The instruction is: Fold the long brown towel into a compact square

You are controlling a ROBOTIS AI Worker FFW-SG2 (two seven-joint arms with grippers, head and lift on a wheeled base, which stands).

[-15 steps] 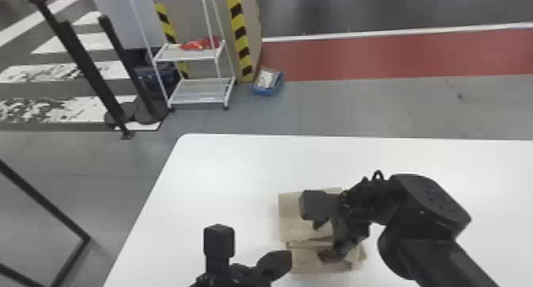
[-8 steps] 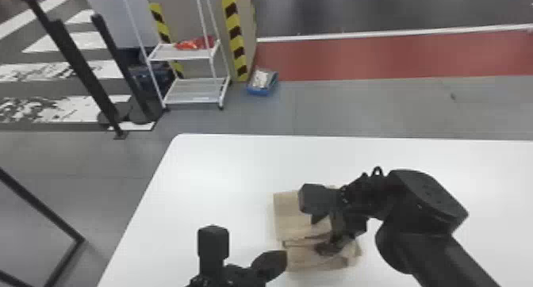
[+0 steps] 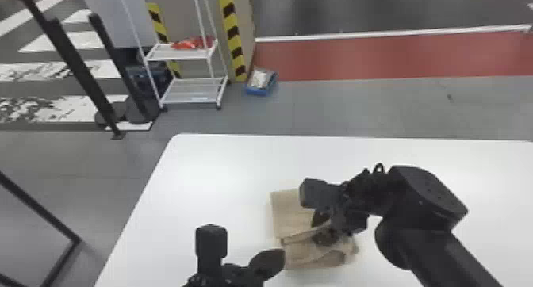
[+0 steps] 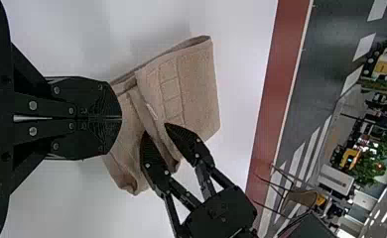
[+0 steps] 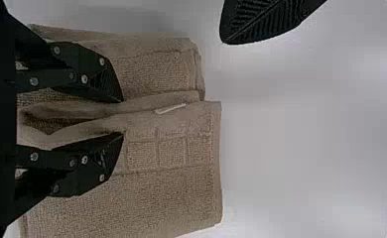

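Towel on the white table, and it lies right between the robot and the table's far edge, brown, thick and folded into a stubby stack! Look at the far part in the head view: flat, fairly square at the corner. Nearer the robot, it's a rumpled affair, layers bunched and edges out of line. Between the two runs a raised ridge, and the right wrist view shows it gaping into a hollow fold. Beside it, a small pale label pokes up, and there's a woven grid of squares close to the hem.

Right on that ridge is the right gripper, its fingers closing in, one on each side of the raised cloth, no pinch on it! And the left gripper? Over by the towel's near left side, its two fingers pressed together, nothing between them.

Out past the table, on to the containers: a blue tray sits on the grey floor with something whitish in it, too small to make out. Near it stands a white rack, a crumpled red item up on a shelf. Black-and-yellow striped tape runs upright between rack and tray, and beyond stretches a red floor band.
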